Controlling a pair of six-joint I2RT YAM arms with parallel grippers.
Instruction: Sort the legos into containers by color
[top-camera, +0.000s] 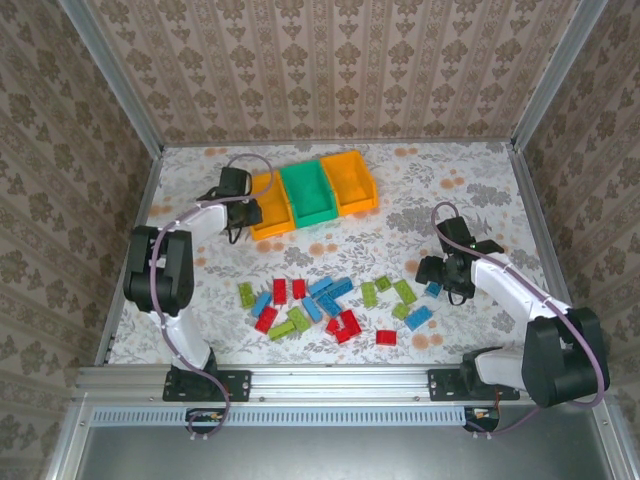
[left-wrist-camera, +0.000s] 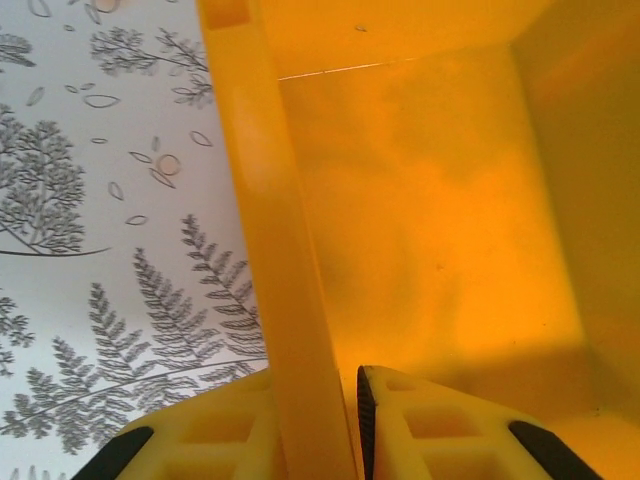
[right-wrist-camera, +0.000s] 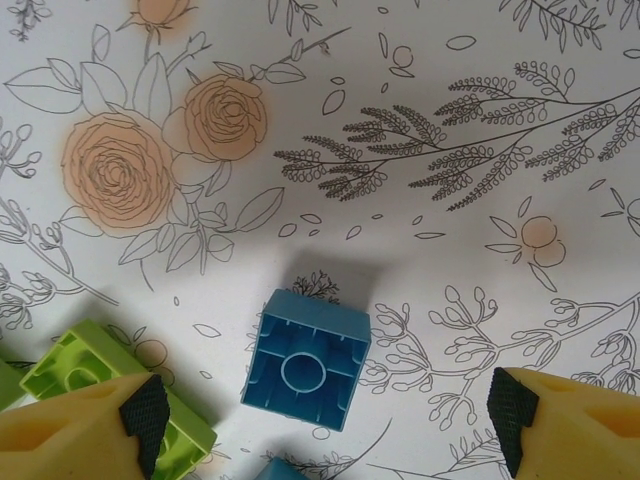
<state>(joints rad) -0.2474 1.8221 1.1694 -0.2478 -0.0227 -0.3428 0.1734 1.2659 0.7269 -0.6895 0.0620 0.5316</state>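
Note:
Three containers stand in a row at the back: a left orange bin (top-camera: 272, 215), a green bin (top-camera: 310, 195) and a right orange bin (top-camera: 352, 182). My left gripper (top-camera: 243, 205) is shut on the left orange bin's left wall (left-wrist-camera: 280, 250), one finger (left-wrist-camera: 440, 420) inside the bin and the other outside. That bin's floor looks bare. Red, blue and lime green legos (top-camera: 320, 300) lie scattered on the table's middle. My right gripper (top-camera: 445, 278) hangs open over a small blue brick (right-wrist-camera: 306, 357) lying hollow side up, which sits between its pads (right-wrist-camera: 510, 410) untouched.
A lime green brick (right-wrist-camera: 90, 365) lies right beside my right gripper's left fingertip, and another blue brick's corner (right-wrist-camera: 270, 470) shows just below. The flowered table cloth (top-camera: 470, 190) runs to metal frame rails on both sides. Bare cloth lies right of the bins.

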